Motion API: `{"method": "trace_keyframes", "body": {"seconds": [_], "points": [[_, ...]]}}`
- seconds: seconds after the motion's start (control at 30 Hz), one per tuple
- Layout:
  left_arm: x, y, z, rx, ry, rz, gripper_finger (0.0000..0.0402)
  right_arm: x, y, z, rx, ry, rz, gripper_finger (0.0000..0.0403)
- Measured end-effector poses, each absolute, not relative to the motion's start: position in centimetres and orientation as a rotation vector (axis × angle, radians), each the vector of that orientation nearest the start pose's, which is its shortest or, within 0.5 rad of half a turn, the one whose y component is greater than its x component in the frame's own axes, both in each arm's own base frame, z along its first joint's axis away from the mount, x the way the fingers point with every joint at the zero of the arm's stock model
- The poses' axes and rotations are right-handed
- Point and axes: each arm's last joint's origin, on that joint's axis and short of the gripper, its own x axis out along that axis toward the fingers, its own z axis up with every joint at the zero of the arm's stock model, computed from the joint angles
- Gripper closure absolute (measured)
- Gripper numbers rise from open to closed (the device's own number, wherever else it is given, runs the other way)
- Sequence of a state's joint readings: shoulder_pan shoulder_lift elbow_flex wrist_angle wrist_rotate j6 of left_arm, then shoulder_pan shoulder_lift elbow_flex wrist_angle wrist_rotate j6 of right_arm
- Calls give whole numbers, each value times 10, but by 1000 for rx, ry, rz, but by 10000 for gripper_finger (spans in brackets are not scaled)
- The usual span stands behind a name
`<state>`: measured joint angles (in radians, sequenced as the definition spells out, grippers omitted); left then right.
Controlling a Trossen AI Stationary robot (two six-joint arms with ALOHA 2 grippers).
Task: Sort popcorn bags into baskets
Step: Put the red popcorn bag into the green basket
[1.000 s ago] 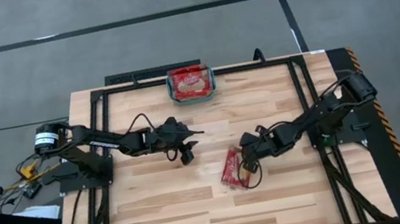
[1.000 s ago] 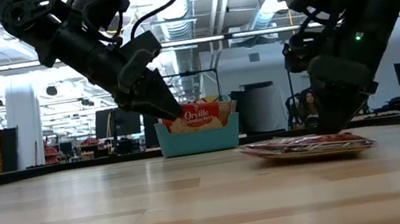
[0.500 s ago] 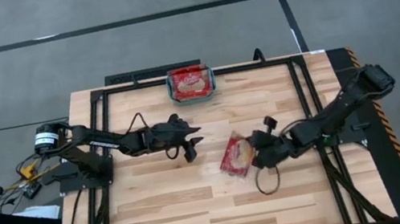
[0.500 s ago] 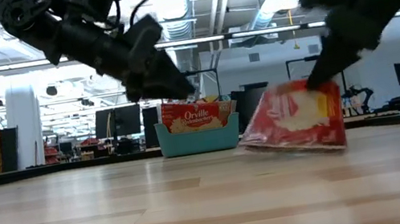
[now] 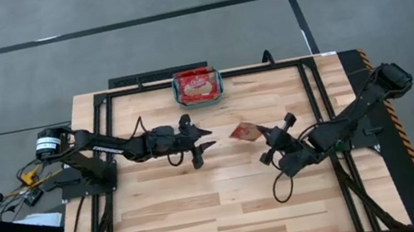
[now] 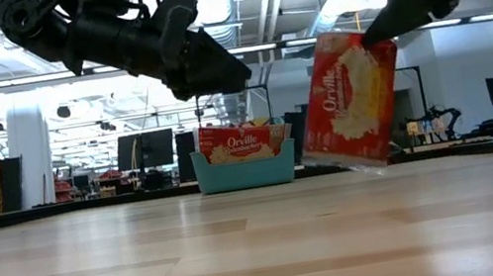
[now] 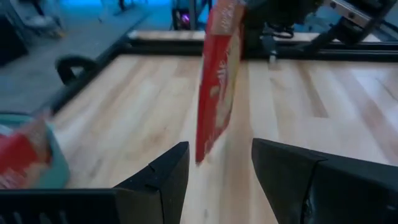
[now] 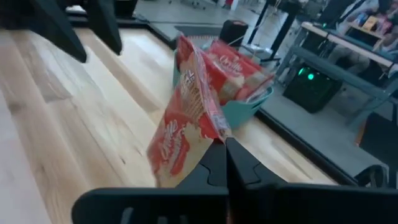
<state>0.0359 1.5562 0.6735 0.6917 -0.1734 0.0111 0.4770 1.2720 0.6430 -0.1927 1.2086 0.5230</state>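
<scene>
Left gripper (image 5: 205, 144) hovers spread, empty, mid-table. Right gripper (image 5: 263, 135) now pinches the flat red popcorn bag (image 6: 350, 98), lifted off the wooden table (image 5: 174, 222); next stop the filled teal plastic basket (image 5: 197, 85) at far edge

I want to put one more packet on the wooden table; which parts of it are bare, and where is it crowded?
Bare: the whole near half of the wooden table, and the far corners either side of the teal plastic basket. Crowded: the middle strip, where the open left gripper faces the red popcorn bag held up by the shut right gripper.
</scene>
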Motion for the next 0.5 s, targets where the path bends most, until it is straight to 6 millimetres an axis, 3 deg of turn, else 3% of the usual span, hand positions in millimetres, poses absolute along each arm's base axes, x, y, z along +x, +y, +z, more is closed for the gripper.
{"method": "trace_keyframes", "body": {"seconds": [0.1, 0.23, 0.5], "points": [[313, 18, 203, 100, 153, 261, 229, 218, 82, 207, -153, 330, -803, 400], [313, 23, 208, 157, 105, 311, 193, 223, 84, 214, -179, 292, -806, 400], [314, 26, 210, 128, 68, 71, 114, 234, 82, 232, -196, 218, -811, 399]]}}
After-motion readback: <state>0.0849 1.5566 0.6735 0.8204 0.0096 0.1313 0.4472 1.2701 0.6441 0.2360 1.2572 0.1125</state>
